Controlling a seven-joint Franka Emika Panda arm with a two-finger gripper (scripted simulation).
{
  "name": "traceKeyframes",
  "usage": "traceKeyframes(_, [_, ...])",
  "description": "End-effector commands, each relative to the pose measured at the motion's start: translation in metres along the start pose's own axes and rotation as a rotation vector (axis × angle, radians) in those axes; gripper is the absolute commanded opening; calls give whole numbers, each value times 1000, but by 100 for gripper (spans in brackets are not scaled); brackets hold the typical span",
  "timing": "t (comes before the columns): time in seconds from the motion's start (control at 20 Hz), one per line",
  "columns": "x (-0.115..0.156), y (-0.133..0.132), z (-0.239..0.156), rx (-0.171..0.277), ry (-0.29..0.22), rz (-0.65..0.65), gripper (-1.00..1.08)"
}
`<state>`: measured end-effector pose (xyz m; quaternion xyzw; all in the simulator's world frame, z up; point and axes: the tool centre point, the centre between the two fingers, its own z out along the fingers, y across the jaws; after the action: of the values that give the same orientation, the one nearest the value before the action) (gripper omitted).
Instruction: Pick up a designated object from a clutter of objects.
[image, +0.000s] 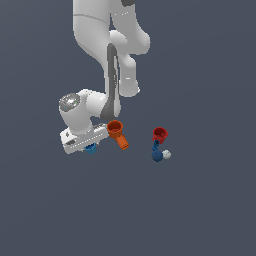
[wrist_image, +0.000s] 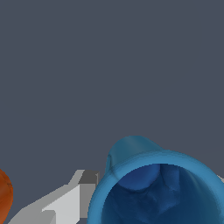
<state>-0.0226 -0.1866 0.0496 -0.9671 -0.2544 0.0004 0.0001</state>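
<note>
The designated object, a small bright-blue cup (wrist_image: 153, 188), fills the near part of the wrist view, its hollow mouth facing the camera. It sits between my gripper's (wrist_image: 154, 177) fingers. One grey finger (wrist_image: 83, 192) lies against its wall, and a sliver of the other shows at the opposite rim. In the exterior view the white hand hangs low over the blue cup (image: 90, 148) and hides most of it. The gripper (image: 89, 146) looks shut on the cup. The rest of the clutter lies toward the exterior view's right.
An orange cup (image: 115, 128) with a stubby handle lies just beside the hand, toward the exterior view's right; its edge (wrist_image: 3, 197) shows in the wrist view. Farther that way are a red cup (image: 160, 134), a dark-blue ball-ended piece (image: 157, 154) and a white ball (image: 167, 154).
</note>
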Motion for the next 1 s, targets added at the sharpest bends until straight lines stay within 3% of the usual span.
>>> traceKeyframes(0.0, [3,-1,-10,-2,1,0,-100])
traceKeyframes(0.4, [16,-7,-65,-2,1,0,-100])
traceKeyframes(0.95, [44,-19,-181,-3,0,0,-100])
